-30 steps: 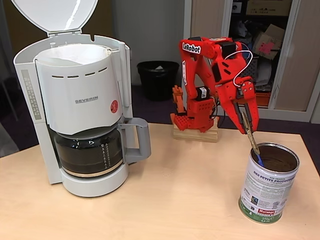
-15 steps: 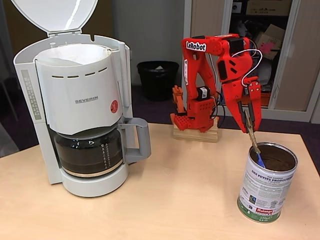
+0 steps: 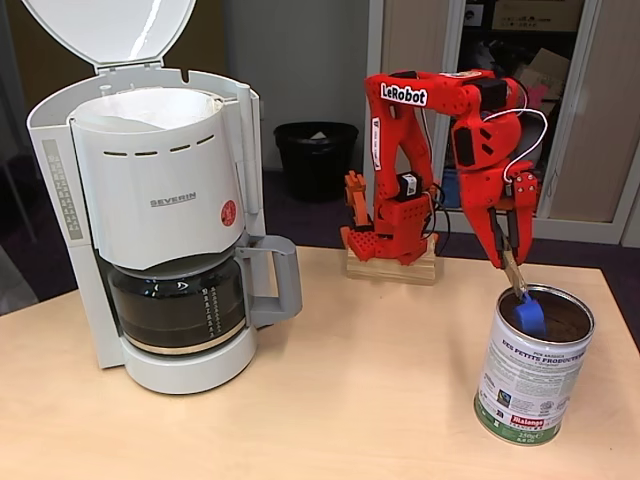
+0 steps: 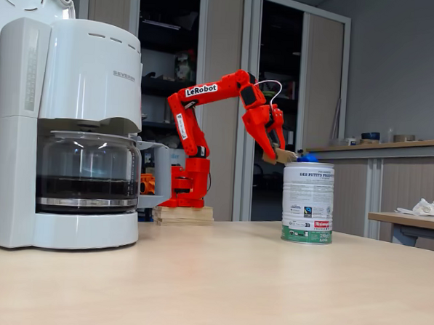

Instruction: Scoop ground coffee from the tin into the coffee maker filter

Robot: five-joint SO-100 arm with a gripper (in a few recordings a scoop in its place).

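Observation:
The tin (image 3: pixel 533 372) stands open on the right of the table, with dark ground coffee (image 3: pixel 566 321) inside. My red gripper (image 3: pixel 509 252) hangs over its rim, shut on the wooden handle of a blue scoop (image 3: pixel 530 313) whose bowl sits at the tin's mouth. From the side, in a fixed view, the gripper (image 4: pixel 278 154) holds the scoop (image 4: pixel 307 158) just above the tin (image 4: pixel 307 204). The white paper coffee maker filter (image 3: pixel 150 106) lines the open top basket of the SEVERIN machine (image 3: pixel 165 215) on the left. Whether the scoop holds coffee cannot be told.
The machine's lid (image 3: pixel 110 30) stands up open, and the glass carafe (image 3: pixel 178 305) sits beneath the basket. My arm's wooden base (image 3: pixel 392 268) is at the table's back edge. A black bin (image 3: pixel 316 158) stands on the floor behind. Bare tabletop (image 3: pixel 370 380) lies between machine and tin.
My arm has swung to the right. The blue scoop has turned at the tin's mouth, its bowl now showing.

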